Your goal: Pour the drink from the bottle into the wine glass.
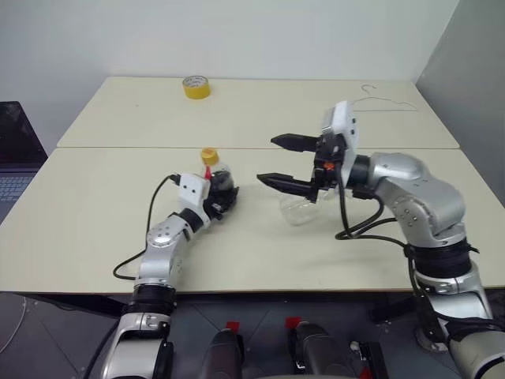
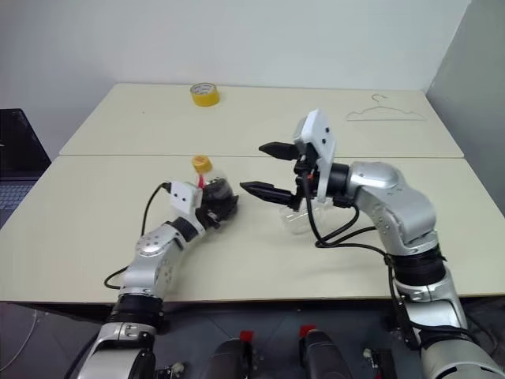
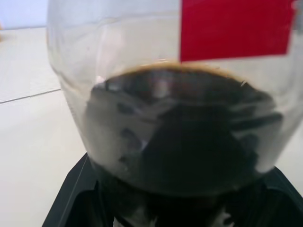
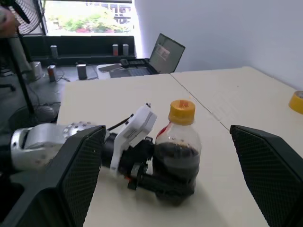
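Note:
The bottle (image 1: 218, 178), small and clear with a yellow cap and a red label, is held upright just off the near table left of centre. The dark drink (image 3: 184, 137) fills its lower half. My left gripper (image 1: 224, 197) is shut on the bottle's lower body from the near side. My right gripper (image 1: 266, 159) hangs open in the air to the bottle's right, its fingers pointing toward the bottle and nothing between them. The wine glass (image 1: 298, 210) shows as a clear rounded bowl on the table just below and behind the right gripper, partly hidden by it.
A yellow tape roll (image 1: 196, 87) sits at the back of the far table, and a wire hanger (image 1: 387, 103) lies at its back right. A seam (image 1: 118, 148) divides the two tables. An open laptop (image 1: 12, 158) stands off the left edge.

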Motion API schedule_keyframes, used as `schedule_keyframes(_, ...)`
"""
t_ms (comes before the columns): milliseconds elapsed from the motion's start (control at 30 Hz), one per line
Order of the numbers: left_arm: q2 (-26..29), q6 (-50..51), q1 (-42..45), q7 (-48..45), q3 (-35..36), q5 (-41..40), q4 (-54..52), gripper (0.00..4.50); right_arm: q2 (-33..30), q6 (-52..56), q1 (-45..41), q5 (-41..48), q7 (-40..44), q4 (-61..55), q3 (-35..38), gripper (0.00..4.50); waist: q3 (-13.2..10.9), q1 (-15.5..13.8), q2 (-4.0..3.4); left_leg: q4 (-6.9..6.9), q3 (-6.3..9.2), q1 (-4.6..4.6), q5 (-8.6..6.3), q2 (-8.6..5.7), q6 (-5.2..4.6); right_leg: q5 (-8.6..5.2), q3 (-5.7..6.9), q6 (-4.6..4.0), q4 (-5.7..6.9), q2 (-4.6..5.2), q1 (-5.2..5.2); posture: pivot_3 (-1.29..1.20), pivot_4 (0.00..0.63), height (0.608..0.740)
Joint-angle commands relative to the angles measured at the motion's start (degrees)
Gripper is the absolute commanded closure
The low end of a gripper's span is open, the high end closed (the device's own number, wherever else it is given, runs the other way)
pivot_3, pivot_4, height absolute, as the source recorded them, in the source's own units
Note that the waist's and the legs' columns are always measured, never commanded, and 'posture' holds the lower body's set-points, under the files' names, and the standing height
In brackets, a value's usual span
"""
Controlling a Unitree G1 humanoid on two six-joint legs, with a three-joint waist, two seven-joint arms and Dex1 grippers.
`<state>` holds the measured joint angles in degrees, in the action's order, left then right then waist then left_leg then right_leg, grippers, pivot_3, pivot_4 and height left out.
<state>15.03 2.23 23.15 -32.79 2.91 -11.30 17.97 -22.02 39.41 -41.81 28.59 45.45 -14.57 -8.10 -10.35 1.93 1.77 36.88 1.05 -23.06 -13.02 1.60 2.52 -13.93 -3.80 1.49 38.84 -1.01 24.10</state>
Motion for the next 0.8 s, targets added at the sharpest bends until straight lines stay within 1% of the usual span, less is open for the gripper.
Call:
schedule_keyframes(33,-2.34,0.78,-1.99,0.03,-3.51,0.47,-5.18,1.85,3.57,0.29,0.46,-3.09,-6.44,-2.56,-2.53,0.0,0.0,-0.01,0.0,0.0,0.0,0.01,0.0,0.0,0.0,0.0,0.0,0.0,0.0,0.0,-0.01,0.0,0.15,0.74)
schedule_keyframes(167,-4.55,2.19,-4.43,0.31,-5.9,1.02,-6.82,1.85,6.9,0.8,0.02,-7.18,-12.34,-0.42,-4.38,0.0,0.01,-0.16,0.01,0.01,-0.01,0.04,0.0,-0.02,0.0,0.0,-0.03,0.0,0.02,0.01,-0.03,0.0,0.15,0.74)
schedule_keyframes(267,-5.21,3.63,-5.66,0.28,-7.29,1.16,-8.17,1.85,8.57,1.58,-0.36,-8.47,-14.43,0.68,-4.74,0.0,0.02,-0.23,0.01,0.04,0.04,0.05,0.0,-0.04,0.0,0.0,0.01,0.0,0.0,0.02,-0.07,0.0,0.15,0.74)
schedule_keyframes(500,-4.26,7.36,-7.01,0.14,-9.46,2.64,-8.68,1.85,10.75,2.01,-0.33,-9.89,-16.22,2.19,-4.78,0.0,0.02,-0.16,0.01,0.02,0.05,0.07,0.0,-0.02,0.0,-0.01,0.03,-0.02,0.0,0.0,-0.07,0.0,0.15,0.74)
schedule_keyframes(800,-3.58,7.65,-8.44,0.36,-11.2,4.84,-8.46,1.85,12.79,2.77,-0.45,-10.95,-17.82,4.1,-4.67,0.0,0.07,-0.13,-0.01,0.0,0.05,0.1,0.0,-0.03,0.0,-0.02,0.03,-0.02,-0.05,0.01,-0.11,0.0,0.15,0.74)
